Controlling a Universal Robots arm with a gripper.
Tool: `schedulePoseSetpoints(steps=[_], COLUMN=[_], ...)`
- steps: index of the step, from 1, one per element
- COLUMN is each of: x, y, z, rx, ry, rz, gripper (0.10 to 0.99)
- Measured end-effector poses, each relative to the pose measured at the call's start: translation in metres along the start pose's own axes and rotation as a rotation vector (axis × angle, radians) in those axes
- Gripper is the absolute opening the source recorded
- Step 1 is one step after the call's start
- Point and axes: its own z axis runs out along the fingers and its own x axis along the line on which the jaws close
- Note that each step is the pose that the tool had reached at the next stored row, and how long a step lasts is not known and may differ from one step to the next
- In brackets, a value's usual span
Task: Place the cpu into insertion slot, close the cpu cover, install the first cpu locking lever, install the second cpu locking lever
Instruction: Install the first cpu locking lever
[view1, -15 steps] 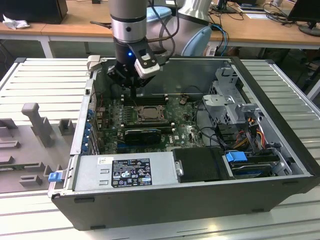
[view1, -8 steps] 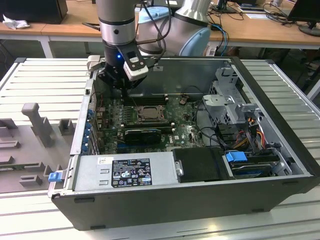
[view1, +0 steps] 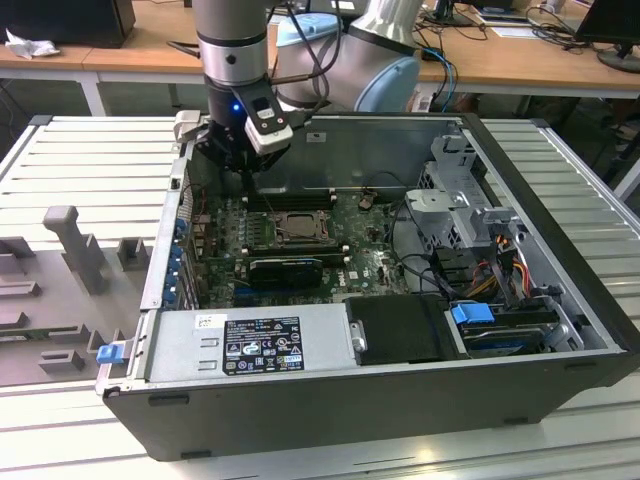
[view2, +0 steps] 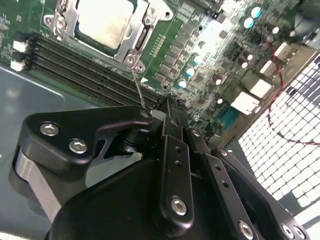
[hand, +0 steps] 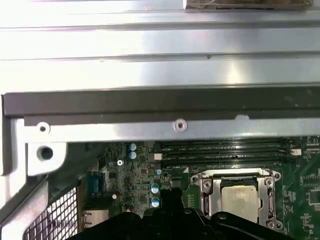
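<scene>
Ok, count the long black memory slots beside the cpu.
4 memory slots, lying parallel in one bank between the cpu and the case wall; more may be hidden.

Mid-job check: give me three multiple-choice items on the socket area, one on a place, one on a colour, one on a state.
1. Where is the cpu? A outside the case; B in the slot; C on the black card.
2. What colour is the board around the slot? A green; B red; C white.
3. How is the cover? A standing open; B taken off; C down around the cpu.
Answers: 1 B, its silver top sits in the slot. 2 A, both wrist views show green. 3 C, it lies flat with the cpu in its window.
</scene>
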Motion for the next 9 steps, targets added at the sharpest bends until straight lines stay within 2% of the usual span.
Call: schedulePoseSetpoints(steps=[3,9], x=[-0.0003,-0.0074], y=[0.0047,0.0056], z=[0.0006,0.0008], rx=[0.0,0.0], ry=[0.0015,0.0019], rz=[-0.002,-0.004], gripper=[0.106,0.106])
